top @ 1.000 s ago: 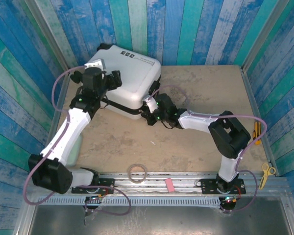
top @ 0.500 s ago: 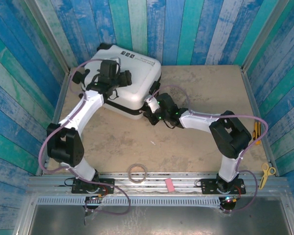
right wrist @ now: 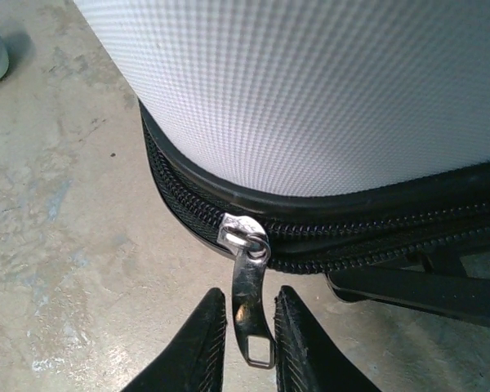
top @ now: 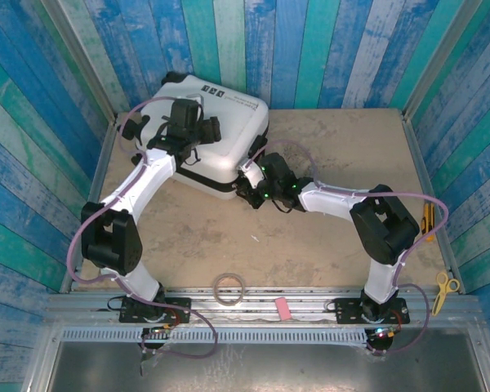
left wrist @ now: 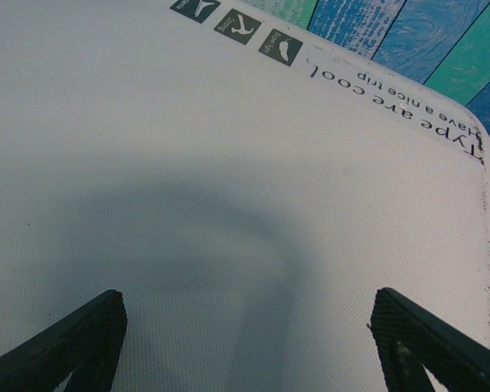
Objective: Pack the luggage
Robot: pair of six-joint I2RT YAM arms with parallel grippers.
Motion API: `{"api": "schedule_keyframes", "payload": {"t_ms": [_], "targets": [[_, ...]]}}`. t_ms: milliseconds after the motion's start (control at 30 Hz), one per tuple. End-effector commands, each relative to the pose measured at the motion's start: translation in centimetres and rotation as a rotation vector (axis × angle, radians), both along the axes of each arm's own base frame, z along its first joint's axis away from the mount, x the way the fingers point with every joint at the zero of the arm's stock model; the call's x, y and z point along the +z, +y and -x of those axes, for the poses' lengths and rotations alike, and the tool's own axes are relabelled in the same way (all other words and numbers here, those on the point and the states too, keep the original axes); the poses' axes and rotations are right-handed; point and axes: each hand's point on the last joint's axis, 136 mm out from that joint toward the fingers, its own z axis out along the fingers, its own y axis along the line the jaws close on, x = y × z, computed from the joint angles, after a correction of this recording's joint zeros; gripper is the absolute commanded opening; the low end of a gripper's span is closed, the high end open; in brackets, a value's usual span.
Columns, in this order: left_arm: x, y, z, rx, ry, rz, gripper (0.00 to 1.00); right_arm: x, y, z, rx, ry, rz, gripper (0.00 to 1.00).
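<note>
Two robot arms reach a closed white suitcase (top: 220, 122) lying flat in the far left corner of the table (top: 335, 147).
The left gripper (left wrist: 245, 351) hovers spread wide above the suitcase lid. At the suitcase's near right corner, the right gripper (right wrist: 249, 343) flanks the zipper pull (right wrist: 247, 278); whether it grips is unclear.

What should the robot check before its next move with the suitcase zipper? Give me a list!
1. Lid of the luggage down flat on its base: ok.
2. The left gripper is open over the lid, holding nothing: ok.
3. The zipper pull sits between the two sides of the right gripper: ok.
4. Its fingers squeezing the pull tight: cannot tell.
5. Zipper closed all the way round: cannot tell.
</note>
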Motion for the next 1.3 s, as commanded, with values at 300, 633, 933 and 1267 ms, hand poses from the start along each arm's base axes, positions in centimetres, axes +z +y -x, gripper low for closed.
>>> {"api": "schedule_keyframes", "payload": {"t_ms": [300, 633, 933, 1267], "targets": [[-2.1, 0.7, 3.7, -0.006, 0.110, -0.007, 0.81, 1.3, 0.2, -0.8, -0.020, -0.028, -0.003, 0.00], [-1.7, 2.5, 4.7, 0.072, 0.092, -0.038, 0.82, 1.5, -2.3, -2.8, -0.215, -0.070, 0.032, 0.00], [3.0, 11.0, 6.2, 0.432, -0.046, 0.023, 0.91, 1.2, -4.1, -3.8, -0.335, -0.083, 0.030, 0.00], [0.3, 21.3, 6.9, 0.748, 0.057, 0.358, 0.94, 1.9, -3.9, -3.3, -0.290, -0.098, 0.017, 0.00]]}}
